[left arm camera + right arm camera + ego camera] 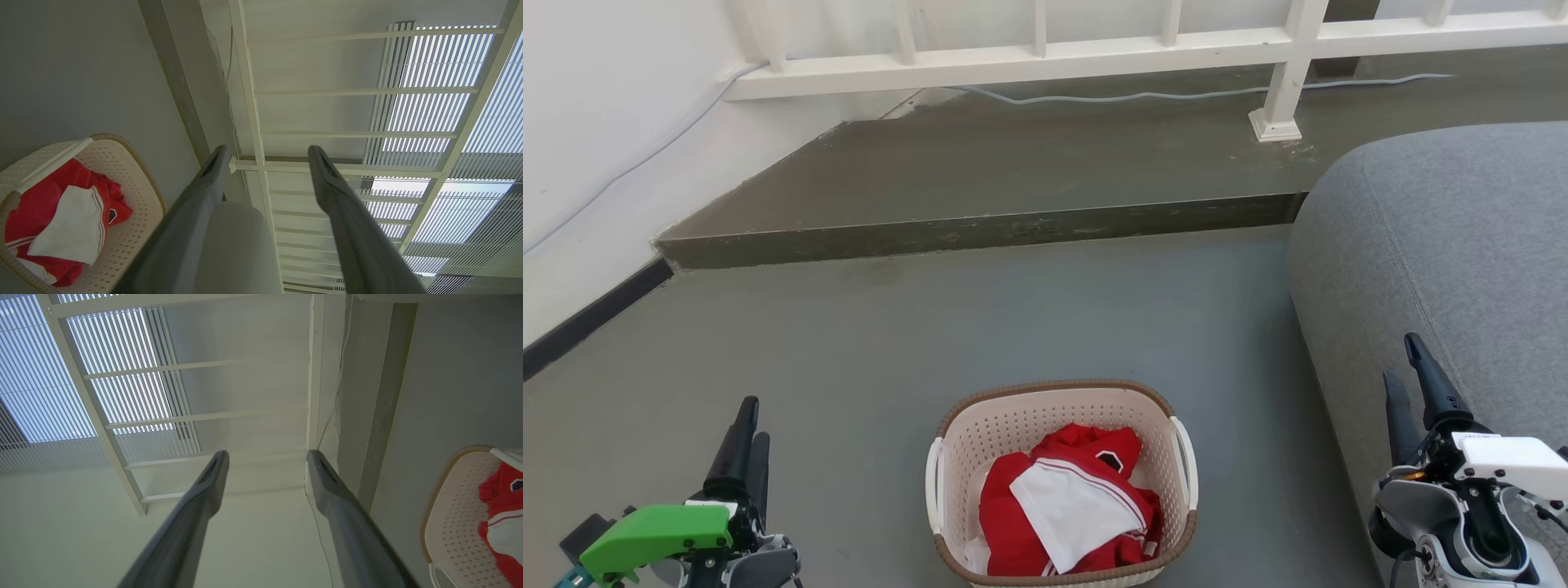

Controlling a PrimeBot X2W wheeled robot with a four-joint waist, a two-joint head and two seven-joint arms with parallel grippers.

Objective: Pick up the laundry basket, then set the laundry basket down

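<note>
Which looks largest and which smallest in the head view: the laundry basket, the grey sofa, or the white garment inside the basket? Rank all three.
1. grey sofa, largest even though the frame edge cuts it off
2. laundry basket
3. white garment, smallest, lying inside the basket

laundry basket | cream, brown rim | upright on floor | red-white clothing inside

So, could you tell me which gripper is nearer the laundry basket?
Left, narrowly. The left gripper is to the left of the laundry basket; the right gripper is a little farther to its right, by the sofa.
</note>
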